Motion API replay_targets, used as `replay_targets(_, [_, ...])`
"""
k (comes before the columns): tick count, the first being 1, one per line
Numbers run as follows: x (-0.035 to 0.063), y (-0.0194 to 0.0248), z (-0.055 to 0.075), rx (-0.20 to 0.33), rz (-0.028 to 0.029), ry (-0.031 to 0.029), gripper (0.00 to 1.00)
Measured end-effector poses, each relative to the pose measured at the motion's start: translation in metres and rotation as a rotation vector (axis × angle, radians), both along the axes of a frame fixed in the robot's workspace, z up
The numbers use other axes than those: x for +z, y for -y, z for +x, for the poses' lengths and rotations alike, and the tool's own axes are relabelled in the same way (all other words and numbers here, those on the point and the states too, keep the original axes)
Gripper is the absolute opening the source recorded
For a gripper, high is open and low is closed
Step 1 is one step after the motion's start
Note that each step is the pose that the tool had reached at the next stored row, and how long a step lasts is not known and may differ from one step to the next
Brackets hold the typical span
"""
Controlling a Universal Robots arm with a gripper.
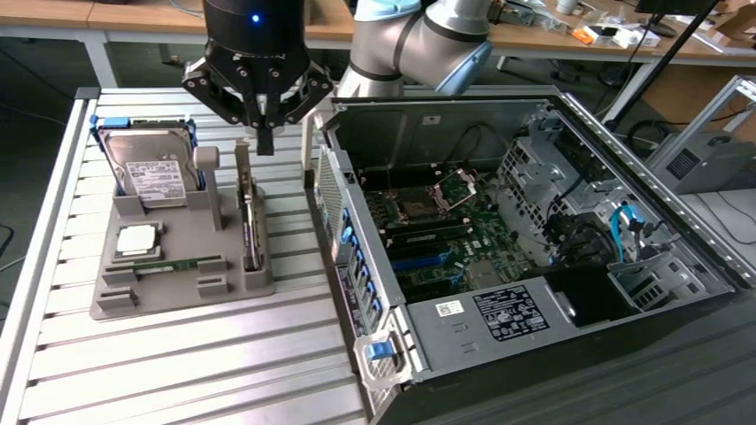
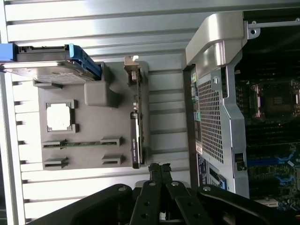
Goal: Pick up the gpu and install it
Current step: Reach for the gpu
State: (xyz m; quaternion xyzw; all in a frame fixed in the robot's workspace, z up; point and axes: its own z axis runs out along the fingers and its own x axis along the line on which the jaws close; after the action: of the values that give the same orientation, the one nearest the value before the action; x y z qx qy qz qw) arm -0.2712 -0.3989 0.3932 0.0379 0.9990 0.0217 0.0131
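Fingers: the fingers (image 1: 265, 140) (image 2: 159, 172) are pressed together into one narrow black tip, with nothing between them.
Fingers' place: they point straight down over the grey holder (image 1: 177, 299) (image 2: 89, 157). They sit just above the gpu (image 1: 248, 226) (image 2: 135, 138) and a little toward the exterior view's right of its top edge, and seem clear of it.
Gpu: it stands on its long edge in a slot along the side of the holder nearest the computer case (image 1: 473, 329) (image 2: 220, 47). The dark board is seen edge-on, and the silvery bracket is at the end nearest the fingers in the exterior view.
Hard drive: the silver hard drive (image 1: 154, 173) (image 2: 47, 69), with a white label and blue side rails, leans upright at the holder's far end. It is on the exterior view's left of the gpu, with a grey post between them.
Processor: the square metal-topped processor (image 1: 136, 239) (image 2: 59, 116) lies flat in its own pocket, below the hard drive in the exterior view.
Memory stick: the narrow green memory stick (image 1: 177, 264) (image 2: 82, 143) lies held in grey clips, just beside the processor.
Case: it lies open just beside the holder, on the exterior view's right.
Motherboard: the motherboard (image 1: 437, 232) (image 2: 272, 140) is exposed inside the case, with a bare socket (image 1: 423, 208) (image 2: 274, 98) and blue slots (image 1: 420, 261) (image 2: 272, 161).
Arm: the grey arm (image 1: 413, 44) bends in from behind the case.
Bench: the ribbed aluminium bench (image 1: 177, 372) (image 2: 93, 23) carries the holder and the case.
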Motion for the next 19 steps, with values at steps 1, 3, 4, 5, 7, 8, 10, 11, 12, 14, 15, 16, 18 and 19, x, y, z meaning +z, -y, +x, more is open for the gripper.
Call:
replay_targets(1, [0.0000,0.0000,-0.001,0.000,0.0000,0.0000,0.11])
replay_targets(3, [0.0000,0.0000,-0.002,0.000,0.0000,0.0000,0.11])
replay_targets(4, [0.0000,0.0000,-0.002,0.000,0.0000,0.0000,0.11])
replay_targets(5, [0.0000,0.0000,-0.003,0.000,0.0000,0.0000,0.11])
replay_targets(7, [0.0000,0.0000,-0.004,0.000,0.0000,0.0000,0.11])
replay_targets(8, [0.0000,0.0000,-0.005,0.000,0.0000,0.0001,0.11])
replay_targets(10, [0.0000,0.0000,-0.006,0.000,0.0000,0.0000,0.11])
replay_targets(11, [0.0000,0.0000,-0.007,0.000,0.0000,0.0000,0.11])
replay_targets(12, [0.0000,0.0000,-0.008,0.000,0.0000,-0.0001,0.11])
replay_targets(14, [0.0000,0.0000,-0.010,0.000,0.0000,0.0000,0.11])
replay_targets(15, [0.0000,0.0000,-0.011,0.000,0.0000,0.0000,0.11])
replay_targets(16, [0.0000,0.0000,-0.012,0.000,0.0000,0.0000,0.11])
replay_targets(18, [0.0000,0.0000,-0.014,0.000,0.0000,0.0000,0.11])
replay_targets(19, [0.0000,0.0000,-0.015,0.000,0.0000,0.0000,0.11])
